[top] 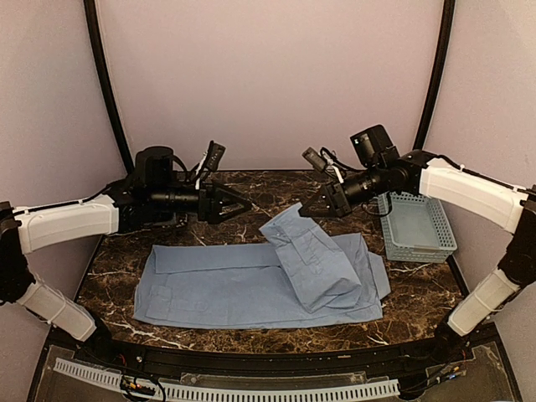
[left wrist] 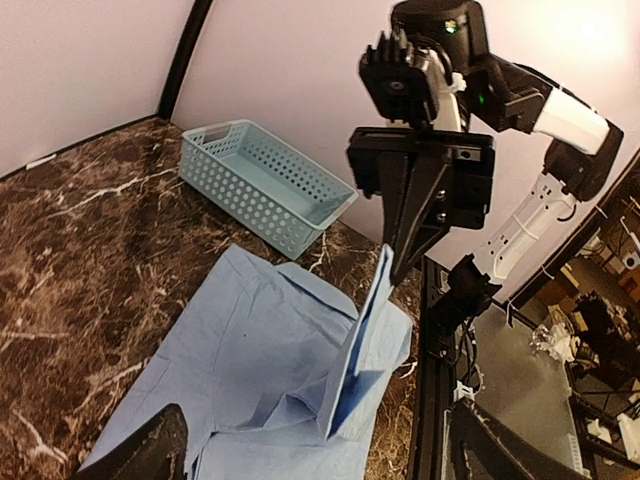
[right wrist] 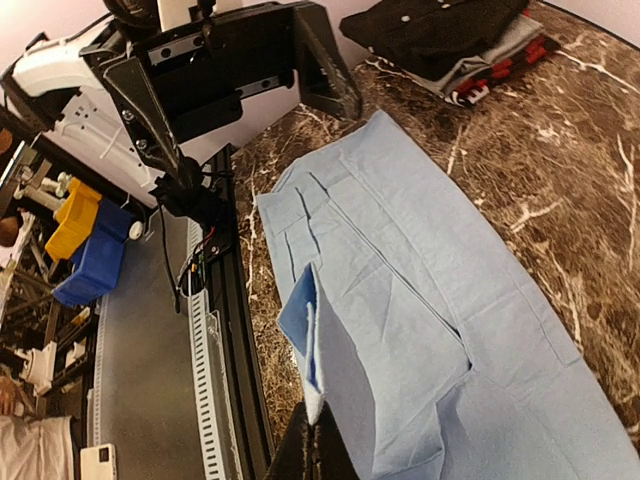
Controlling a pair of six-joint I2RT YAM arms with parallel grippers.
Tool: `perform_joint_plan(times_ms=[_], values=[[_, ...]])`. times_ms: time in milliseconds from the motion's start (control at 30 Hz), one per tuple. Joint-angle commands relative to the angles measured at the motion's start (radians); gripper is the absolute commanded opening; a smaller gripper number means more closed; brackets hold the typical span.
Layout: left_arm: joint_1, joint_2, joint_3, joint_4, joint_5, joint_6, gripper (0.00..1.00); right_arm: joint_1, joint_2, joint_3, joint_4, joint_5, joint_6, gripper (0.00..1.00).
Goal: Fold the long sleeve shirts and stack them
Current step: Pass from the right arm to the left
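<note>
Top external: light blue shirt (top: 226,285) half-folded, spread across the tabletop (top: 117,268).
Looks soft, light and floppy, so it'll likely sag unless taken by a hem or fold edge. Right hand (top: 306,209) is clamped tight on a lifted flap; left hand (top: 244,203) hovers wide open, gripping nothing.

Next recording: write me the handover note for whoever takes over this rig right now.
Left gripper: open, empty, hovering near the middle of the light blue shirt.
Right gripper: shut on an edge of that shirt, holding it lifted above the shirt's right half.
Black shirt: folded, atop a grey-and-red pile behind the left gripper.
Done: black shirt folded; blue one looks narrowed into a long strip.
Left: finish folding the blue shirt and stack it.
</note>
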Motion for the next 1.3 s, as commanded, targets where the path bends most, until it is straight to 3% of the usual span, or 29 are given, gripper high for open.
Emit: perform_joint_plan(times_ms=[0,267,500,533,667,700,733,833,900,1067,1267], values=[[-0.063,0.065,0.113,-0.075,0.038,0.165,0.89,0.023,0.071,0.109,-0.042,-0.102,-0.092,0.00],[-0.131,0.216,0.273,-0.209,0.007,0.247,0.90,0.031,0.147,0.196,-0.056,-0.173,-0.118,0.00],[-0.137,0.264,0.291,-0.190,0.065,0.232,0.47,0.030,0.159,0.207,-0.045,-0.164,-0.098,0.00],[-0.137,0.270,0.293,-0.190,0.082,0.229,0.35,0.028,0.161,0.206,-0.039,-0.158,-0.088,0.00],[-0.136,0.275,0.309,-0.183,0.102,0.206,0.03,0.012,0.161,0.194,-0.014,-0.102,-0.025,0.00],[-0.136,0.270,0.316,-0.180,0.101,0.198,0.01,0.001,0.158,0.186,-0.013,-0.081,0.001,0.03],[-0.136,0.268,0.320,-0.174,0.094,0.178,0.00,-0.014,0.149,0.171,-0.008,-0.061,0.021,0.13],[-0.134,0.246,0.351,-0.181,0.038,0.134,0.00,-0.063,0.086,0.085,0.042,0.027,0.124,0.50],[-0.132,0.232,0.382,-0.200,-0.012,0.098,0.00,-0.084,0.033,0.029,0.061,0.118,0.158,0.61],[-0.117,0.215,0.476,-0.269,-0.103,0.006,0.00,-0.109,-0.078,-0.069,0.070,0.233,0.194,0.76],[-0.108,0.209,0.575,-0.382,-0.203,0.041,0.00,-0.122,-0.162,-0.138,0.068,0.327,0.206,0.81]])
